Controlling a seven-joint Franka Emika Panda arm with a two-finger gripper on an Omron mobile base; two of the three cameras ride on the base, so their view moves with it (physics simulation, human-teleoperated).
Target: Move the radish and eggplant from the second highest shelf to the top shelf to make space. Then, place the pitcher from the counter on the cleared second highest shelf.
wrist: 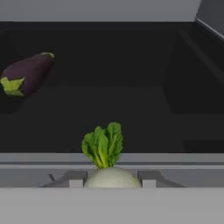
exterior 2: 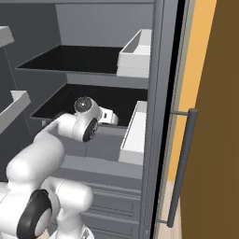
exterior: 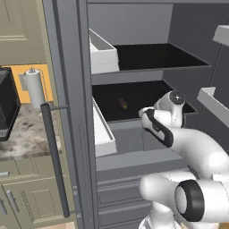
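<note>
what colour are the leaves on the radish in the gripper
Bright green leaves above the pale whitish radish bulb, clearest in the hand view.

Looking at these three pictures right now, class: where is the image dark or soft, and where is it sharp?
Hand view: soft and slightly blurred; the second highest shelf is very dark, yet the eggplant and the radish with its green leaves stay readable. Left base view: crisp and evenly lit, but the eggplant is only a small dark speck. Right base view: flat, even light, no glare.
</note>
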